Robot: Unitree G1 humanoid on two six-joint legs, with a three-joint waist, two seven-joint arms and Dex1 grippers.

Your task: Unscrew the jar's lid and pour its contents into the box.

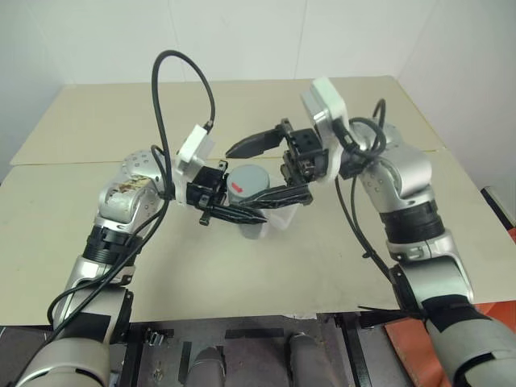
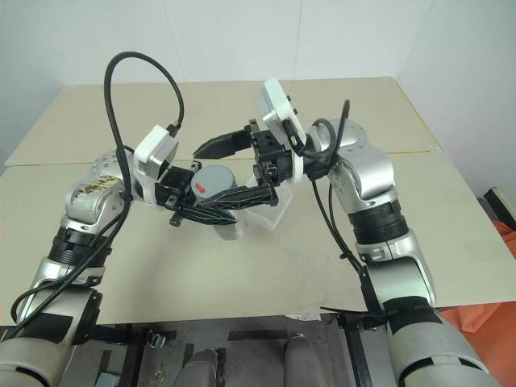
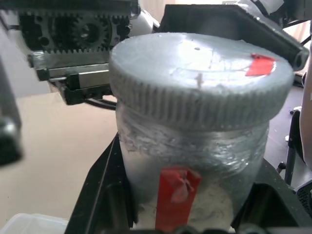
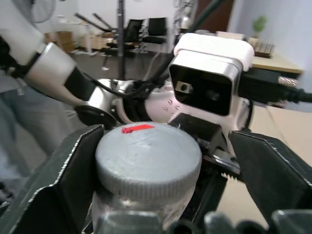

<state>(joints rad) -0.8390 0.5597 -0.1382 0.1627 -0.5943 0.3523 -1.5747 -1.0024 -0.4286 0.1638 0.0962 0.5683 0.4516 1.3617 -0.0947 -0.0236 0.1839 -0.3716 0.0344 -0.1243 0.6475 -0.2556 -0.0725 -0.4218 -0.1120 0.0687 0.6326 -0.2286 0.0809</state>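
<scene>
From the head views we see the left tool (image 1: 234, 211) pinching the jar (image 1: 251, 193) above the box (image 1: 278, 219), mid-tabletop (image 1: 339, 258), edges well apart. In the right wrist view, the right tool (image 4: 161, 161) stands spread around the lid (image 4: 148, 158), one finger apart.

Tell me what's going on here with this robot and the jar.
The robot is working on opening a jar above the table. Its left gripper is shut on the jar's body, holding it upright over a clear box. The right gripper stands open, one of its fingers on each side of the grey lid, which is still on the jar. Nothing has been poured yet.
</scene>
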